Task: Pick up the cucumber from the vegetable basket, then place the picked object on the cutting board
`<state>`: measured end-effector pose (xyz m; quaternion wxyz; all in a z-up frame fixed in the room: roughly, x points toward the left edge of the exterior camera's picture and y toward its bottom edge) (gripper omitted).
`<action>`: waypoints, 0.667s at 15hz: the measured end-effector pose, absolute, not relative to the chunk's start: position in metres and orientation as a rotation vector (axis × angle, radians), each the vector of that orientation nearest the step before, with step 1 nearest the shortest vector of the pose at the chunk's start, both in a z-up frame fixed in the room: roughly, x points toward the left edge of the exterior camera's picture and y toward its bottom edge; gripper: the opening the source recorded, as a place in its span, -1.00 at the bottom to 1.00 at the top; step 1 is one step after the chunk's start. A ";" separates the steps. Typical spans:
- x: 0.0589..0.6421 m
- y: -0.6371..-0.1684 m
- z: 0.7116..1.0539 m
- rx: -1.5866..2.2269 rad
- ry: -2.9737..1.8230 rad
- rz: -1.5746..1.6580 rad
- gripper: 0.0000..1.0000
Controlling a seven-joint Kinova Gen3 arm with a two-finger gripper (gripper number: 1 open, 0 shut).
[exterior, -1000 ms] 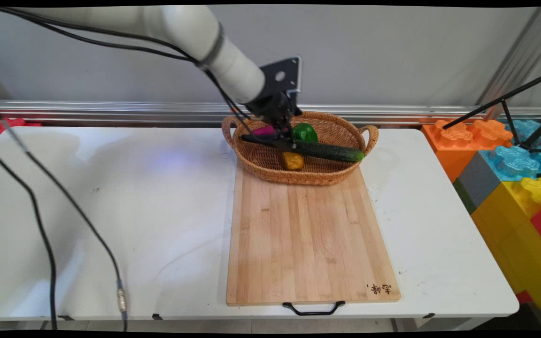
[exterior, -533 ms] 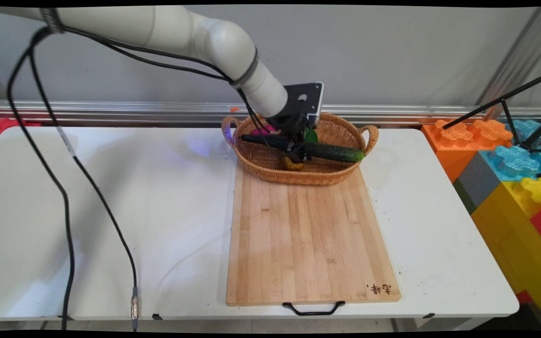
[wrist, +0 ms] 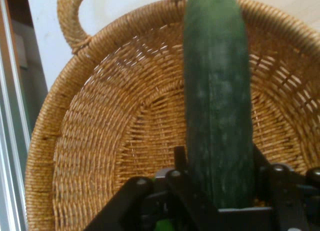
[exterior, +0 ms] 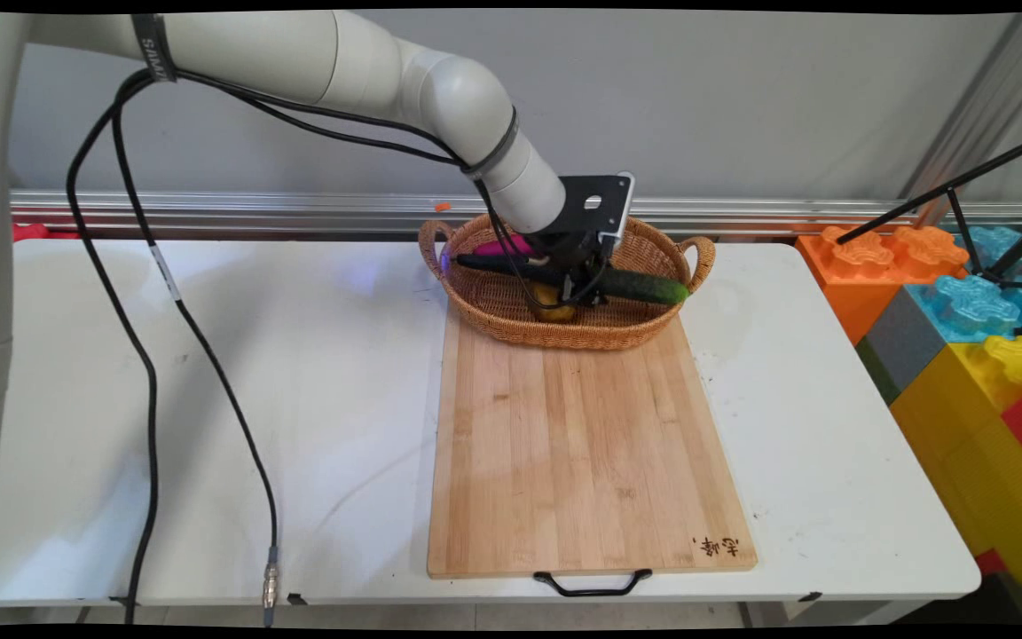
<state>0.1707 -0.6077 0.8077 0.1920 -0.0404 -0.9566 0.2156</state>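
You have the gripper [wrist: 218, 191] down in the wicker basket [wrist: 100, 141], fingers either side of the cucumber [wrist: 217, 91] (contact unclear) — keep it centred between them, squeeze evenly — no twisting

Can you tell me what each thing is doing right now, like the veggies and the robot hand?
Black two-finger gripper: down in basket, jaws astride cucumber.
Long dark green cucumber: lying across basket.
Woven wicker basket: on table and board's far end.
Yellow pepper: under cucumber.
Bamboo cutting board: flat, bare.
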 end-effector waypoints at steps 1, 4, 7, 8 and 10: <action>0.169 -0.606 0.809 -0.116 -2.686 0.602 -1.00; 0.167 -0.599 0.819 -0.108 -2.688 0.593 -1.00; 0.165 -0.594 0.831 -0.100 -2.683 0.606 -1.00; 0.164 -0.592 0.838 -0.095 -2.678 0.619 -1.00; 0.162 -0.587 0.852 -0.088 -2.669 0.649 -1.00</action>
